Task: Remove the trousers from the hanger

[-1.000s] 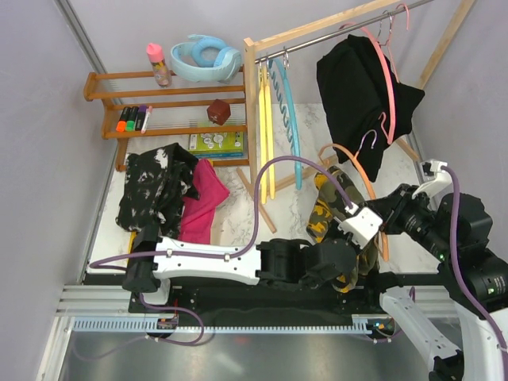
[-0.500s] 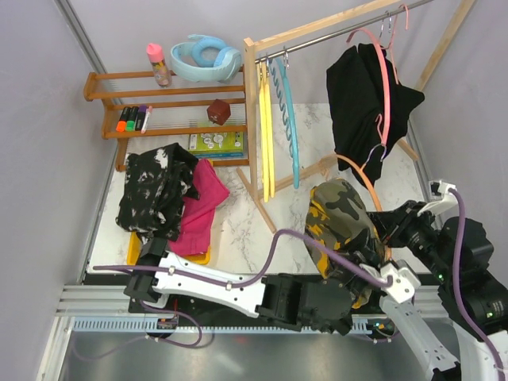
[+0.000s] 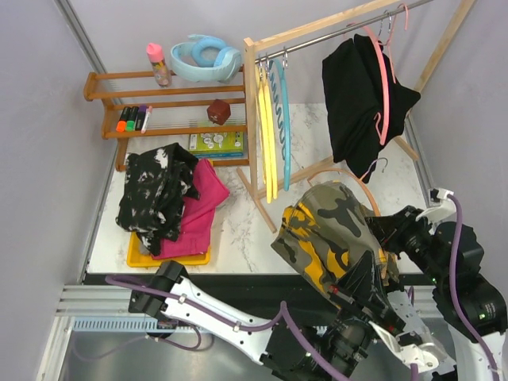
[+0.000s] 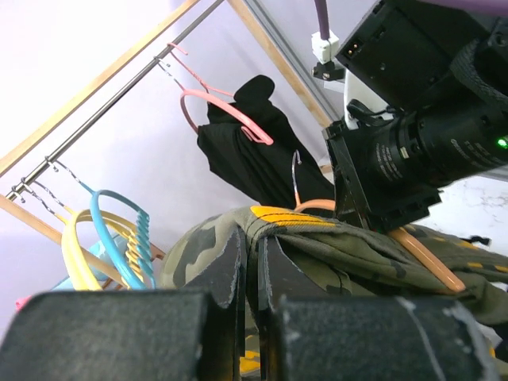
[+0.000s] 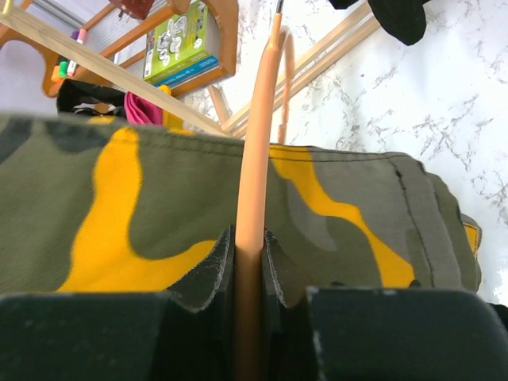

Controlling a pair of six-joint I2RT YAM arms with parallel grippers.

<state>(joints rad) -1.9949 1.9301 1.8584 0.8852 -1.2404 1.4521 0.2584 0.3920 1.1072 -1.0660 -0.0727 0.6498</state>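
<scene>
Upper right, the black trousers [image 3: 357, 95] hung on the rail [image 3: 317, 36], not yet removed. The speckled trousers [image 3: 155, 190] and magenta trousers [image 3: 202, 208] lay piled at left, done. Lower centre, we had the camouflage trousers [image 3: 325, 230] partly off the orange hanger [image 5: 252, 182], our right gripper [image 5: 248, 238] clamped on it and our left gripper [image 4: 248, 248] pinching the cloth.

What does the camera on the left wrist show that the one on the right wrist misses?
Only the left wrist view shows the metal rail, with a pink hanger and a blue hanger on it. Only the right wrist view shows a green box on the wooden shelf. Both show the camouflage trousers and the orange hanger.
</scene>
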